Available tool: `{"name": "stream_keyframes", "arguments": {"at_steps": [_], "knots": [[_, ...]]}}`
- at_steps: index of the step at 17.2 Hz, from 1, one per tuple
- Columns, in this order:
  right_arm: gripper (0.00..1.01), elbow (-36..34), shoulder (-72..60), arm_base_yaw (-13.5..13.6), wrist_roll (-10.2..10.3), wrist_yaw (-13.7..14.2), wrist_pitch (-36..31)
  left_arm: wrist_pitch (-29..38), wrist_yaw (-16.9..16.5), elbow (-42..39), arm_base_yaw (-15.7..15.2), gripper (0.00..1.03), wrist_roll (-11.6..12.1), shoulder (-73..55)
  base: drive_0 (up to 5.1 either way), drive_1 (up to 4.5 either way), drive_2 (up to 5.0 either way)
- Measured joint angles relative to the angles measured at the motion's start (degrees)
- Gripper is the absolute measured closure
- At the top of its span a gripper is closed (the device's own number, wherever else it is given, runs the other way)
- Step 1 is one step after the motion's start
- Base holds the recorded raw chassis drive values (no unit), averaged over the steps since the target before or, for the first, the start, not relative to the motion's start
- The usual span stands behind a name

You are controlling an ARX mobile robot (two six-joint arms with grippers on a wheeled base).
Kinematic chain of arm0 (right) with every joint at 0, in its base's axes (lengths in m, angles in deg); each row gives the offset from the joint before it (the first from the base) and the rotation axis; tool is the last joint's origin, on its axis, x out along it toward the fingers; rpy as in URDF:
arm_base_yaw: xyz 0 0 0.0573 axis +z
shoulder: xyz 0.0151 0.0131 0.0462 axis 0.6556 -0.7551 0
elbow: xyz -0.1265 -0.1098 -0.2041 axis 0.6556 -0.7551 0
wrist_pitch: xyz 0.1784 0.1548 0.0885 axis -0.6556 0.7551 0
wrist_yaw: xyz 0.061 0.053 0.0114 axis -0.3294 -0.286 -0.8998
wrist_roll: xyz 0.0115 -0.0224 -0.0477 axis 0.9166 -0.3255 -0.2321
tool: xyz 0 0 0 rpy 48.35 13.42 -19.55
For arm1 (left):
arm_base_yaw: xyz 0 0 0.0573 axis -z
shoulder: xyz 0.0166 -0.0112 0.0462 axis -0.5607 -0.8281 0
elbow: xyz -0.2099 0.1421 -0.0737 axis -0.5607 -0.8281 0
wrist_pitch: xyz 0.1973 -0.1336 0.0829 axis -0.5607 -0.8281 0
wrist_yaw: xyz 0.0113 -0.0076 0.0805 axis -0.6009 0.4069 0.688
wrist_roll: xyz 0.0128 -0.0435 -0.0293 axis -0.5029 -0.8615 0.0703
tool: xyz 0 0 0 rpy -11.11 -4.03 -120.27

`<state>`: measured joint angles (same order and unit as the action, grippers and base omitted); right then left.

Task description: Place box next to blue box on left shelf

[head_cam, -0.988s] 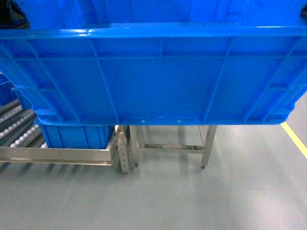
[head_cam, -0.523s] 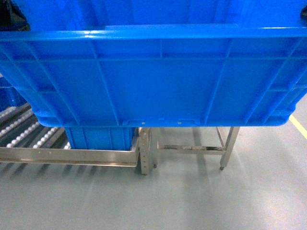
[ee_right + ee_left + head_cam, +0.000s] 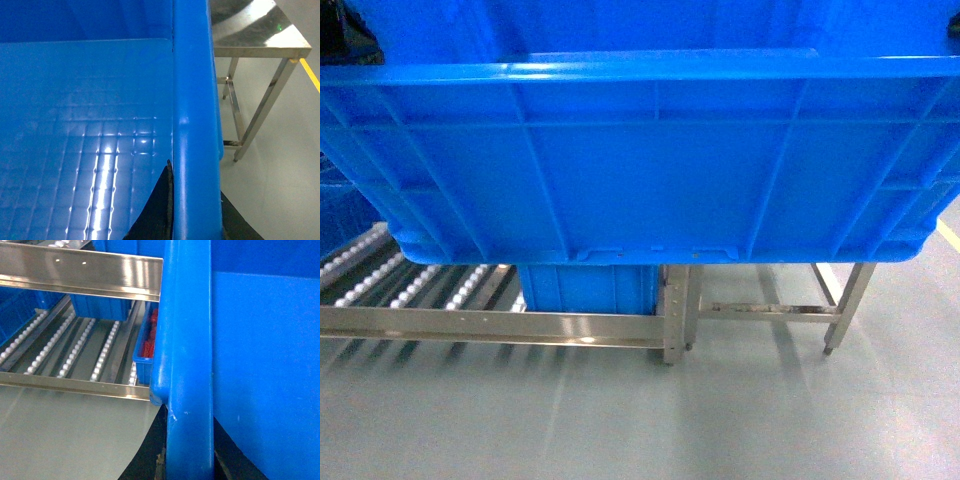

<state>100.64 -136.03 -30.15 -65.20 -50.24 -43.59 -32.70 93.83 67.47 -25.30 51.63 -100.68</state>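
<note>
head view: the box (image 3: 640,150) fills the upper frame, held above the floor (image 3: 620,420); lower left, the left shelf (image 3: 440,300) carries a blue box (image 3: 585,288) on its rollers; a steel worktop (image 3: 260,30) stands lower right; left fingers (image 3: 160,465) and right fingers (image 3: 160,210) straddle the box's side rims, clamped on them.
</note>
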Motion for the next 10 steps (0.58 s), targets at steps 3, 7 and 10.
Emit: {"name": "stream_keyframes", "arguments": {"at_steps": [3, 7, 10], "knots": [[0.93, 0.0, 0.0, 0.0, 0.04, -0.17, 0.0, 0.0, 0.04, 0.02, 0.0, 0.95, 0.09, 0.0, -5.0, 2.46, 2.5], [0.93, 0.0, 0.0, 0.0, 0.04, -0.11, -0.11, 0.13, 0.02, 0.02, 0.0, 0.95, 0.15, 0.0, -5.0, 2.41, 2.4], [0.93, 0.0, 0.0, 0.0, -0.02, -0.11, -0.13, 0.13, 0.02, 0.02, 0.0, 0.95, 0.11, 0.0, -5.0, 2.36, 2.4]]}}
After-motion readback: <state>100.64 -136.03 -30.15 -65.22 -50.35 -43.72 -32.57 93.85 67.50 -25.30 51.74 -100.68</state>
